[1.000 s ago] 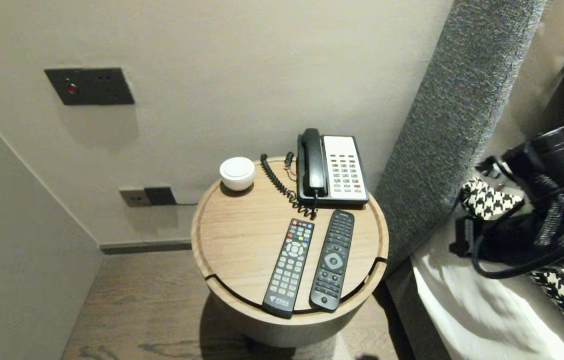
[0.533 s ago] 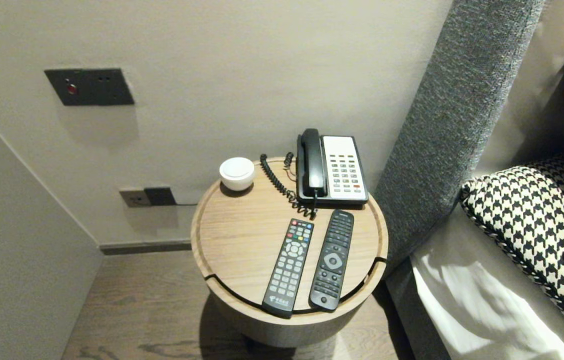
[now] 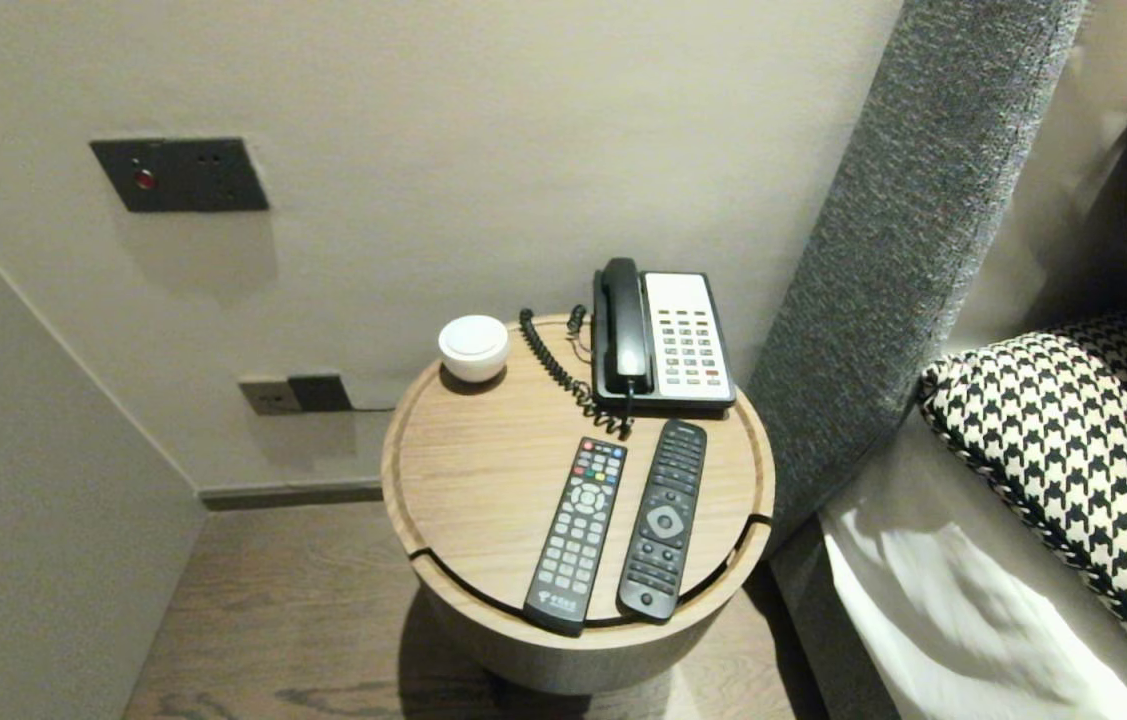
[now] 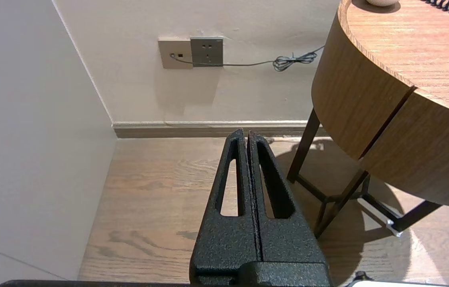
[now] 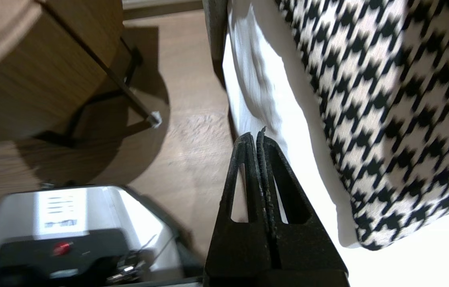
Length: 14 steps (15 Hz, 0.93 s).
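right tool [image 5: 257, 134] clenched, empty, beside bed [image 5: 248, 71] edge | checked pillow [image 5: 367, 99] nearest: looks soft, light, pinch its corner | left tool [image 4: 248, 133] clenched, parked beside table [image 4: 367, 103]

The front left of the table [image 3: 468, 470] lay bare and open from above, while a telephone [image 3: 663, 340] filled its back, a grey-keyed remote [image 3: 578, 522] and a black remote [image 3: 664, 520] its front right, and a headboard [image 3: 883, 260] crowded its right side.
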Tool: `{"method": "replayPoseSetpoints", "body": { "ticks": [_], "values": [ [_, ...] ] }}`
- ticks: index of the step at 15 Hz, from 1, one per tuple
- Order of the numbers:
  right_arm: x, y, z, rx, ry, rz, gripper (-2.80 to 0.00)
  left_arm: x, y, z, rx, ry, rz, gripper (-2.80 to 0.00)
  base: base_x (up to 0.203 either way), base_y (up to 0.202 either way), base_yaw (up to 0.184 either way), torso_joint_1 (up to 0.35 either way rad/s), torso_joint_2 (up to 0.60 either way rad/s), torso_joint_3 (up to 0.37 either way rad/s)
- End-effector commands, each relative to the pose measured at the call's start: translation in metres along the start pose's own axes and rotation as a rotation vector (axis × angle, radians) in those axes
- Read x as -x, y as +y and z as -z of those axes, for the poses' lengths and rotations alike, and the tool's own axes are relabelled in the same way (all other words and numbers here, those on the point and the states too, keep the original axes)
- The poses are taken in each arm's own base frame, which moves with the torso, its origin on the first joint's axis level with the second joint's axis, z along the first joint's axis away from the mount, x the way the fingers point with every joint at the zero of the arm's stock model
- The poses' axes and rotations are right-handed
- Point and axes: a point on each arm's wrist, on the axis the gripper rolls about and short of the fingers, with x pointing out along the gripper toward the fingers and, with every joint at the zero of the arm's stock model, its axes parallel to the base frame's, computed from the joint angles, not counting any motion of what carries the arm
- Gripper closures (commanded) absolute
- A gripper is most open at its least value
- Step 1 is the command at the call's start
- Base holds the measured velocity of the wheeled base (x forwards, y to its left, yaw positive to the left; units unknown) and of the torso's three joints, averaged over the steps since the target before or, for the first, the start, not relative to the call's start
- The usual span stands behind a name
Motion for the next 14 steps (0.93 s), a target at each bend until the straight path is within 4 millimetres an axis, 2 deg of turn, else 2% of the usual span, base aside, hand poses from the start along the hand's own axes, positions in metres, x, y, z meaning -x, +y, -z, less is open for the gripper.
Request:
{"method": "replayPoseSetpoints", "body": {
  "ticks": [1,3,8,11,14],
  "values": [
    [0.006,0.001,0.035,0.058,-0.125,0.015,0.00,0.000,0.000,0.000,0.000,-0.002,-0.001,0.00,0.000,0.000,0.000,0.000,0.00,0.000],
    [0.000,0.002,0.054,0.101,-0.155,0.010,0.00,0.000,0.000,0.000,0.000,-0.001,-0.001,0.00,0.000,0.000,0.000,0.000,0.00,0.000],
    [-0.019,0.003,0.082,0.143,-0.188,0.007,0.00,0.000,0.000,0.000,0.001,-0.003,-0.001,0.00,0.000,0.000,0.000,0.000,0.00,0.000],
    [-0.019,0.003,0.083,0.157,-0.239,-0.034,0.00,0.000,0.000,0.000,0.001,-0.003,-0.001,0.00,0.000,0.000,0.000,0.000,0.00,0.000],
    [-0.009,0.002,0.093,0.171,-0.366,-0.078,0.00,0.000,0.000,0.000,0.000,-0.002,-0.001,0.00,0.000,0.000,0.000,0.000,0.00,0.000]
  ]
}}
